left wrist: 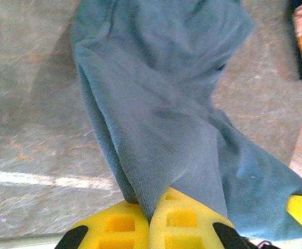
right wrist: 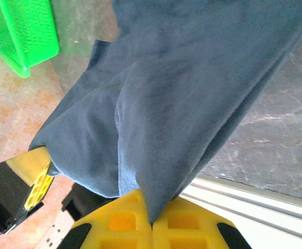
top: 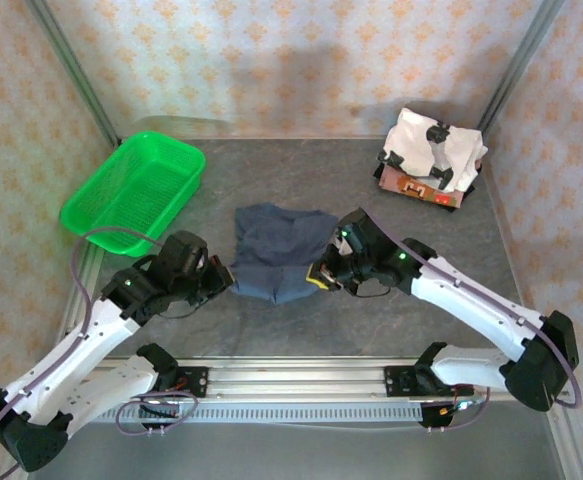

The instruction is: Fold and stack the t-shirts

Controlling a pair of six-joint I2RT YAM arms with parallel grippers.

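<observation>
A dark slate-blue t-shirt is held between both arms over the middle of the table, its far part resting on the surface. My left gripper pinches its near left corner, and the cloth runs straight into the shut yellow jaws. On the right, my right gripper is shut on the near right corner, the fabric disappearing between its pads. At the back right a white t-shirt with black patches lies folded on a brown/orange printed one.
A green plastic mesh basket stands at the back left. The wallpapered walls close the table on three sides. A metal rail runs along the near edge between the arm bases.
</observation>
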